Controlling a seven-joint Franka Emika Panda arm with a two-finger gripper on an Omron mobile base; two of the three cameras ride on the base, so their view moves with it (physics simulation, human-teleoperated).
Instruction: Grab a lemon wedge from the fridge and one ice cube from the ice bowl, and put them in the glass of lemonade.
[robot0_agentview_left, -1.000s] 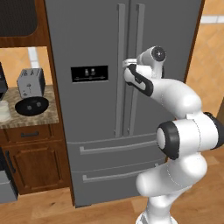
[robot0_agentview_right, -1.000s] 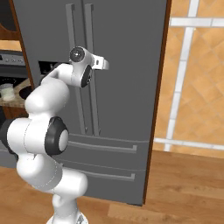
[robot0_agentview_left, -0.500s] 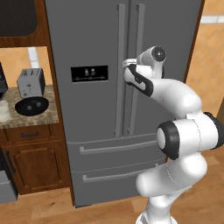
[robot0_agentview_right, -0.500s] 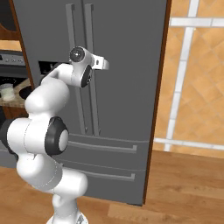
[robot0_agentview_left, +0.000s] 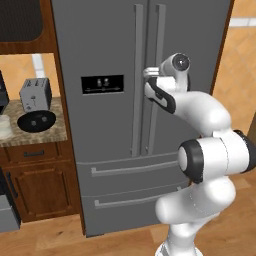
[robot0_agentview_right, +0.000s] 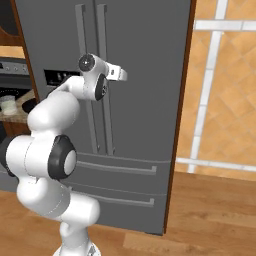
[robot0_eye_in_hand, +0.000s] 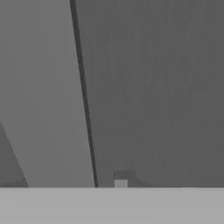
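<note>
- The white arm rises in front of the fridge (robot0_agentview_left: 100, 125), whose doors are shut, and reaches toward the two long handles at the middle.
- The gripper (robot0_agentview_right: 121, 75) sits at the height of the black dispenser panel (robot0_agentview_left: 102, 84), against or just in front of the right door's handle (robot0_agentview_left: 158, 75); whether it touches cannot be told.
- Whether the fingers are spread or pressed together cannot be told: they are hidden behind the hand in the left base view and too small in the right base view.
- In the hand view, grey fridge steel lies close ahead, with a dark line running top to bottom left of centre; one small grey finger tip (robot0_eye_in_hand: 120, 180) shows at the bottom.
- Left of the fridge, a counter (robot0_agentview_left: 47, 132) holds the black ice bowl (robot0_agentview_left: 36, 121), well apart from the gripper.
- A silver toaster (robot0_agentview_left: 35, 94) stands just behind the bowl.
- A pale glass (robot0_agentview_right: 8, 104) stands further left on that counter.
</note>
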